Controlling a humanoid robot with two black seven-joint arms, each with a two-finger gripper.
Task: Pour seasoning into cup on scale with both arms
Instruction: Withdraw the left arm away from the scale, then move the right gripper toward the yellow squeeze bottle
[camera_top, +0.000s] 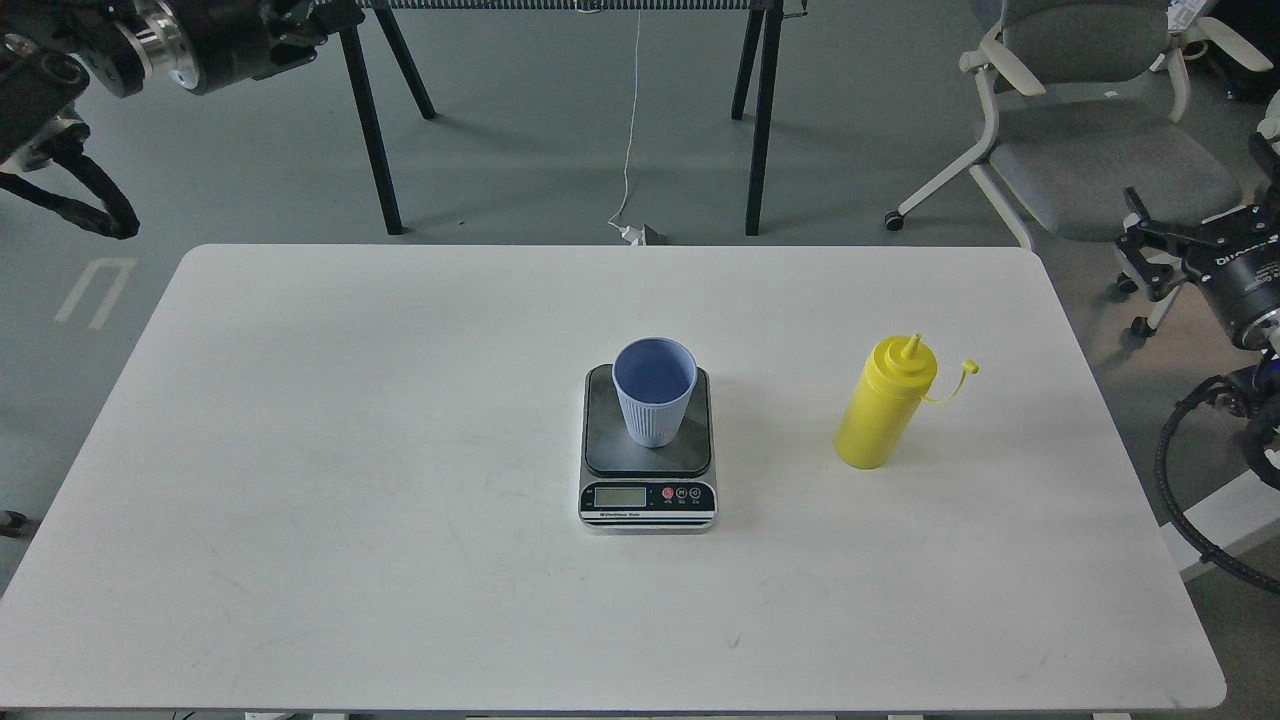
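Observation:
The light blue ribbed cup (654, 390) stands upright on the dark plate of the small digital scale (648, 490) at the table's middle. The yellow squeeze bottle (884, 405) stands upright to the right of the scale, with its tethered cap hanging off to the right. My right gripper (1195, 205) is at the far right edge, beyond the table and well apart from the bottle, its fingers spread and empty. My left arm's end (290, 25) is at the top left, far behind the table; it is dark and cut by the frame, so its fingers cannot be told apart.
The white table (400, 500) has rounded corners and bears only the scale, cup and bottle. A grey office chair (1090, 150) stands behind the right corner. Black stand legs (760, 120) rise behind the far edge.

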